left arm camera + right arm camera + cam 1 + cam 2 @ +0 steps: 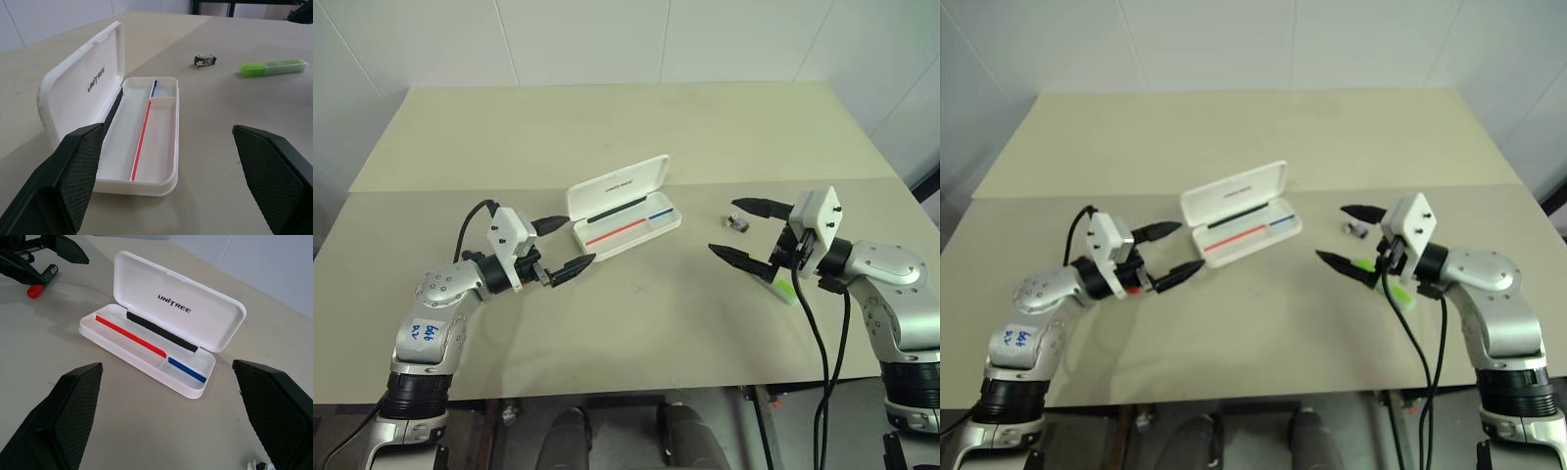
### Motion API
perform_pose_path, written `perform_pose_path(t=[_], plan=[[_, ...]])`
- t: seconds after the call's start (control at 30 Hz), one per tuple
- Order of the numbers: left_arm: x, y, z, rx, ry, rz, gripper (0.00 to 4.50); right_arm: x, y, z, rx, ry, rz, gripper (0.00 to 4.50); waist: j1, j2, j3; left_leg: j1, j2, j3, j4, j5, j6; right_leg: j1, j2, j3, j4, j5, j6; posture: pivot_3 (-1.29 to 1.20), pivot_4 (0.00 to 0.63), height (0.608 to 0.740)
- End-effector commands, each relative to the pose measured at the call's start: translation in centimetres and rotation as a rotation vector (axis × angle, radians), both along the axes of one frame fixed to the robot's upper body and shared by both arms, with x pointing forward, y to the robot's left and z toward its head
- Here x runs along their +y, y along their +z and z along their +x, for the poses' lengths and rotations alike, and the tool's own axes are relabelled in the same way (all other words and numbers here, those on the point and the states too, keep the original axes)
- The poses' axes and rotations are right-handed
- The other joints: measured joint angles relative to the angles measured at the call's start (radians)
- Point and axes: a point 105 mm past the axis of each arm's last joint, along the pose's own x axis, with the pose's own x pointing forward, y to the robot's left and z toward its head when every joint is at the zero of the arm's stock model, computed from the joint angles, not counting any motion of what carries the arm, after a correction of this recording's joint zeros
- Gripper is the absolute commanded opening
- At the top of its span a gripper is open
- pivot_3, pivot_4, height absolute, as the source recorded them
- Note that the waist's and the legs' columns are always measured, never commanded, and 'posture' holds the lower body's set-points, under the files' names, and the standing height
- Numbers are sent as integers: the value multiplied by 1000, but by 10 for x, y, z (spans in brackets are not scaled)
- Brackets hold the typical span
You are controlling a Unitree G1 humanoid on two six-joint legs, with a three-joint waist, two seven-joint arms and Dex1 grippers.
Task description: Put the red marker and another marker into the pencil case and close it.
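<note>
The white pencil case (658, 231) lies open at mid-table, its lid (615, 186) propped up behind the tray with the red and blue lines. To its left my left gripper (579, 240) hovers open and empty. The red marker (41, 280), red tip and black body, lies on the table under that gripper. To the case's right, my right gripper (722, 225) also hangs open, holding nothing. The lime-green marker (274, 67) rests on the table beneath that gripper's lower finger (741, 258), partly hidden by it.
A small crumpled grey-black object (735, 221) sits on the table between the case and the right gripper. A faint cross mark (643, 288) shows in front of the case. A seam (431, 188) runs across the beige table behind the case.
</note>
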Motion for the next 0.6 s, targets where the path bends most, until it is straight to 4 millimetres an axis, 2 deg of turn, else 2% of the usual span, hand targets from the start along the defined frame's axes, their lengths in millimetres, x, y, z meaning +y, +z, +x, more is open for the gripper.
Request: perform_pose_path(t=[0.03,0.23,0.37,0.6], plan=[[-1,16,-4,-56,-11,24,4465,6,11,0,-51,19,30,4500,-1,0,0,0,0,0,0,0,0,0,0,0,0,0,0,0,150,740],[-14,30,8,-84,-26,19,4465,10,22,-11,-53,64,51,4500,6,0,0,0,0,0,1,0,0,0,0,0,0,0,0,0,150,740],[-10,27,13,-63,-47,50,4465,9,28,-18,-42,86,59,4500,2,0,0,0,0,0,0,0,0,1,0,0,-1,0,1,0,150,740],[-5,19,11,-33,-68,104,4465,24,32,-32,-37,156,67,4500,0,0,0,0,1,0,0,0,0,0,2,0,0,0,0,0,150,740]])
